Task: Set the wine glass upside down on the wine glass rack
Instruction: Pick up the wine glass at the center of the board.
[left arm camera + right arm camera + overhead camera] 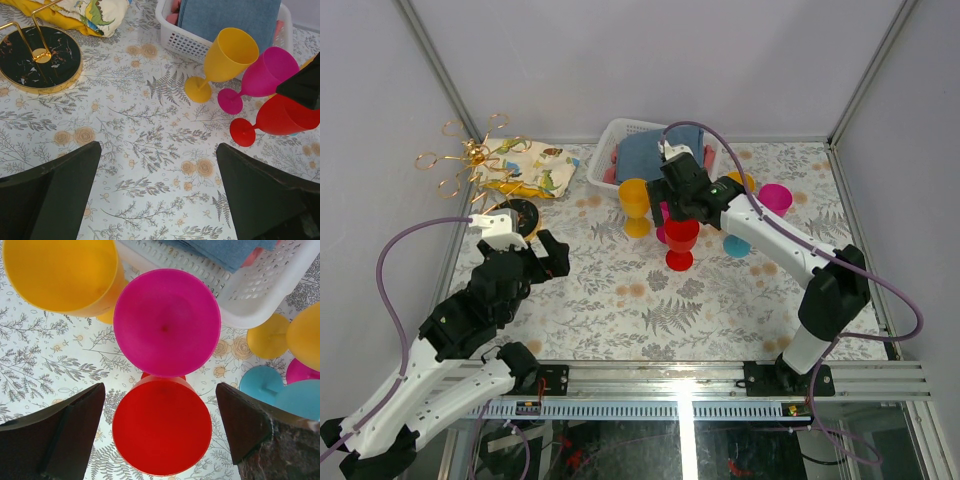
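Because the red wine glass point(161, 432) stands upright directly beneath it, the right gripper point(160, 387), spread wide and empty, is the nearer one.

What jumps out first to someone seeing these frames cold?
The red wine glass mid-table, directly under the open right gripper, stands packed beside a magenta glass and a yellow glass in front of the white basket. Next comes the gold wine glass rack at the far left corner, with no glass on it, and the open left gripper hovers near its dark base.
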